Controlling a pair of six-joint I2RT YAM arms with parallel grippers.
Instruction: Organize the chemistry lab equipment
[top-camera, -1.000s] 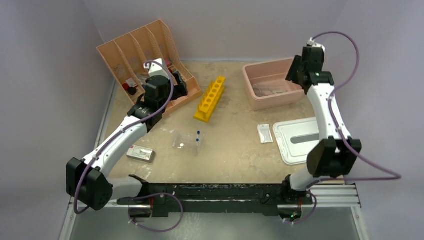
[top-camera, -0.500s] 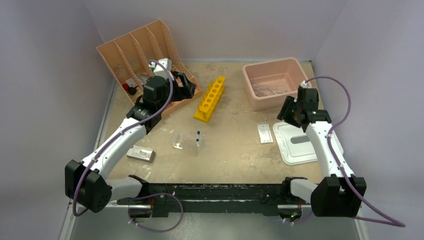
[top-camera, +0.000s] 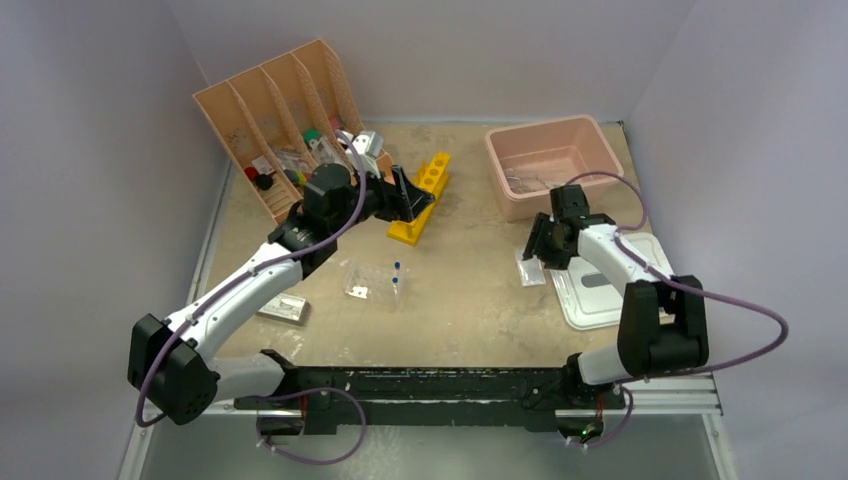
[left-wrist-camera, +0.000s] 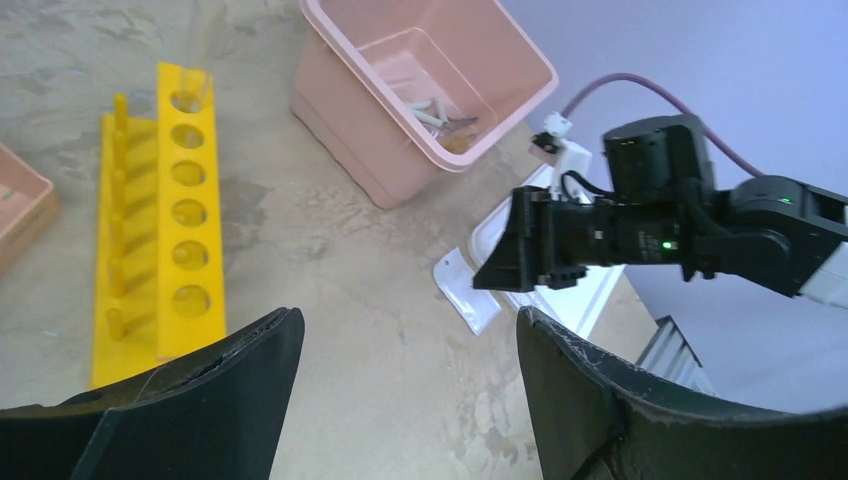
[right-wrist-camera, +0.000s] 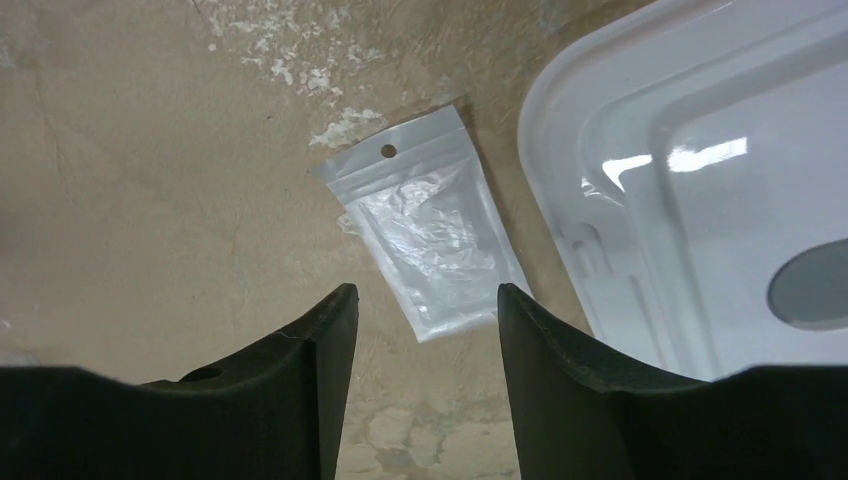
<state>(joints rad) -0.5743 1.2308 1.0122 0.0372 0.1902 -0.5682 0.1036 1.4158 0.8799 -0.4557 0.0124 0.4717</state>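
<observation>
Right gripper (right-wrist-camera: 420, 300) jaws parted and empty, poised just above the white packet (right-wrist-camera: 430, 240), packet lying flat beside the white lid (right-wrist-camera: 700, 200), left gripper (left-wrist-camera: 408, 325) jaws wide and empty by the yellow rack (left-wrist-camera: 160, 230), mottled tan table (top-camera: 470, 310), pale lilac walls (top-camera: 450, 50)

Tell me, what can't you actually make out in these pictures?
Pieces in the pink tub: too small to name in the top or left wrist views.
Items in the peach organizer: tiny from above, some behind the left arm.
White packet: contents unreadable through crinkled plastic; from above the right gripper covers part.
White lid: cut off by the right wrist picture's edges.
</observation>
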